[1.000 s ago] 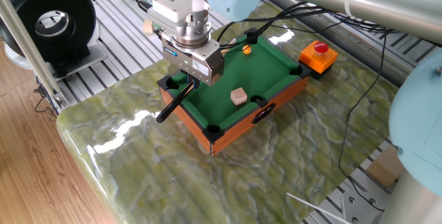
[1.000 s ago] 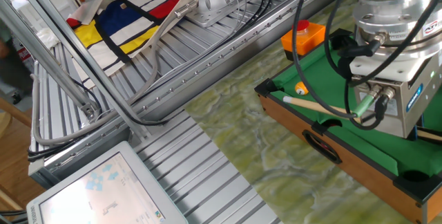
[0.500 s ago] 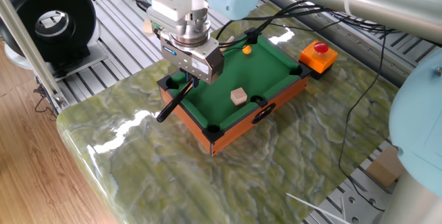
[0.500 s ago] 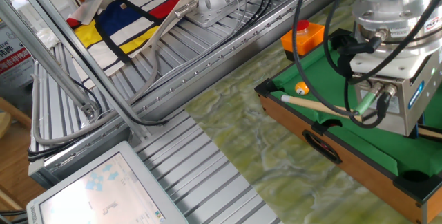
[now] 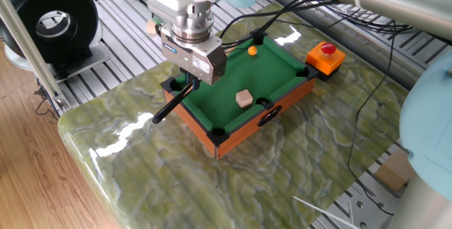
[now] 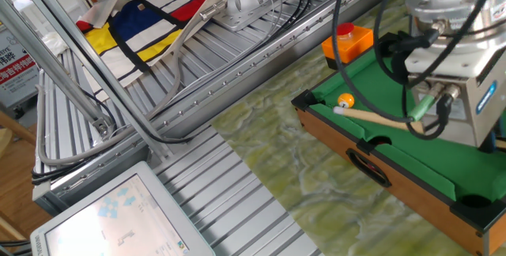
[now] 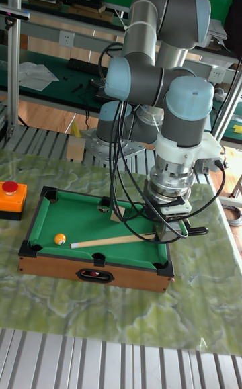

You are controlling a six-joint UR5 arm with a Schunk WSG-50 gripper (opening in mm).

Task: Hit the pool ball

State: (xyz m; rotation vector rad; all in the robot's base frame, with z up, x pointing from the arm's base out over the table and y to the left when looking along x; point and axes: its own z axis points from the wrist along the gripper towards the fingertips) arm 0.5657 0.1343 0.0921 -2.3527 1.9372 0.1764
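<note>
Arm [image 7: 161, 46]: grey with pale blue joints, over the pool table's near end.

Pool table [image 5: 275, 63]: green felt, orange wooden frame, on a marbled green tabletop [image 5: 212, 186].

Claw [image 7: 171, 228]: clamped on the cue stick [image 7: 111, 242], at the table end opposite the ball; since half a second ago it has shifted back, the cue's black butt reaching further off the table.

Wooden cube [image 5: 244, 99]: tan, on the felt, mid-table.

Pool ball [image 7: 60, 238]: small, glossy, orange-yellow, on the felt near the table's far end, just beyond the cue tip.
</note>
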